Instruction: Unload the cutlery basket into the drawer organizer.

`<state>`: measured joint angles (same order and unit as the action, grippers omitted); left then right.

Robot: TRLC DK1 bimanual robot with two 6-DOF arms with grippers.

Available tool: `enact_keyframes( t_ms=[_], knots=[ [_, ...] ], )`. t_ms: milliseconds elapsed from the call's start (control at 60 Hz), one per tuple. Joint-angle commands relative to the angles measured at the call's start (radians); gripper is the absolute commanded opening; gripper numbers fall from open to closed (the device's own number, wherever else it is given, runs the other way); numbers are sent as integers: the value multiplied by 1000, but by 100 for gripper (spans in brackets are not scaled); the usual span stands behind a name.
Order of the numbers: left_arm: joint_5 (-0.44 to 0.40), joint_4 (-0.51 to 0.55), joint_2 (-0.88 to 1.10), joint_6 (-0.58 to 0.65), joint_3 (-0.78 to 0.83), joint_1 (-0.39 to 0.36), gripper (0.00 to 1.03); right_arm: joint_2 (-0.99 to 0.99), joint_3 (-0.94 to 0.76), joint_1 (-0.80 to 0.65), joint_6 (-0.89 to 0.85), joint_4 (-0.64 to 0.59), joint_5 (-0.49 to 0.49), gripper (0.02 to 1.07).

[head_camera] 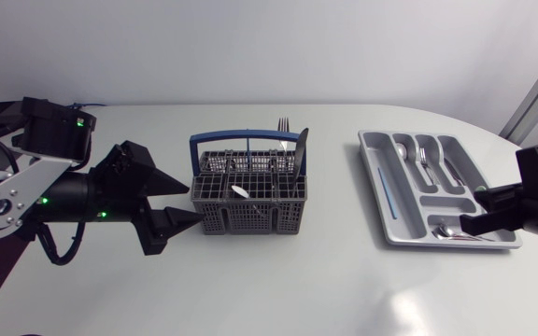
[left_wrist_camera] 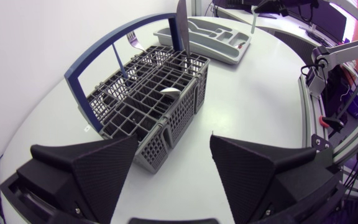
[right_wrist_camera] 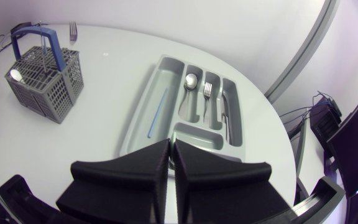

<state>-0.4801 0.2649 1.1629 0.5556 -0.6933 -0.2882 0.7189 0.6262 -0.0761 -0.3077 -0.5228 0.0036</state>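
Left pincer (head_camera: pixel 194 203) gapes open at 9 o'clock of the basket (head_camera: pixel 250 201); right pincer (right_wrist_camera: pixel 171 149), closed on nothing, hangs over the organizer (head_camera: pixel 409 134) at 3 o'clock. Risk: a finger catching the basket wall would shove it across the surface and tip the knife (head_camera: pixel 300 149)

- Bench (head_camera: pixel 278 289): carries the cutlery basket (head_camera: pixel 246 219) at its middle and the drawer organizer (head_camera: pixel 437 202) to the basket's right, well apart.
- Cutlery basket: a fork (head_camera: pixel 284 124) and a knife (head_camera: pixel 301 149) stand upright in its rear right part, with the fork behind the knife. A spoon (head_camera: pixel 239 191) lies in the front row near the middle.
- Drawer organizer: a thin stick (head_camera: pixel 385 187) lies in the long left compartment. A second spoon (head_camera: pixel 403 149) and a second fork (head_camera: pixel 422 159) lie in neighbouring rear compartments, spoon on the left. A third spoon (head_camera: pixel 446 231) lies in the front cross compartment.
- Left tool (head_camera: pixel 192 203): just left of the basket, at its front left corner.
- Right tool (head_camera: pixel 479 211): over the organizer's front right end.
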Motion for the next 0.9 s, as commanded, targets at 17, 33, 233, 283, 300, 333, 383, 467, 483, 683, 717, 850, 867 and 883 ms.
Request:
enact_keyframes(
  t_ms=[17,33,233,283,300,333,383,467,483,683,717,850,867,883],
  knots=[
    [9,10,-5,-17,-29,-14,80,34,-66,-73,-93,87,-20,8],
    [9,10,-3,-17,-29,-14,80,42,-72,-83,-102,101,-27,8],
    [11,10,-11,-17,-26,-3,80,203,-122,-149,-153,305,-31,8],
    [11,11,-14,-14,-23,3,80,252,-137,-162,-162,368,-24,8],
    [11,11,-14,-14,-23,3,81,261,-140,-162,-163,377,-22,8],
    [11,10,-16,-14,-20,9,81,309,-148,-169,-171,425,-14,8],
    [11,10,-16,-13,-18,15,80,350,-157,-180,-186,469,-11,8],
    [11,8,-16,-13,-14,18,80,416,-163,-189,-199,518,7,8],
    [11,8,-16,-13,-14,18,81,427,-163,-191,-202,526,7,8],
    [11,4,-14,-13,-15,18,81,565,-174,-191,-218,646,52,8],
    [9,4,-14,-13,-14,17,81,583,-175,-191,-222,664,58,9],
    [11,4,-16,-11,-11,20,81,665,-175,-192,-246,730,93,12],
    [11,4,-16,-11,-11,20,81,674,-175,-194,-248,736,95,14],
    [9,4,-16,-11,-9,20,81,683,-174,-197,-248,742,95,17]
  ],
)
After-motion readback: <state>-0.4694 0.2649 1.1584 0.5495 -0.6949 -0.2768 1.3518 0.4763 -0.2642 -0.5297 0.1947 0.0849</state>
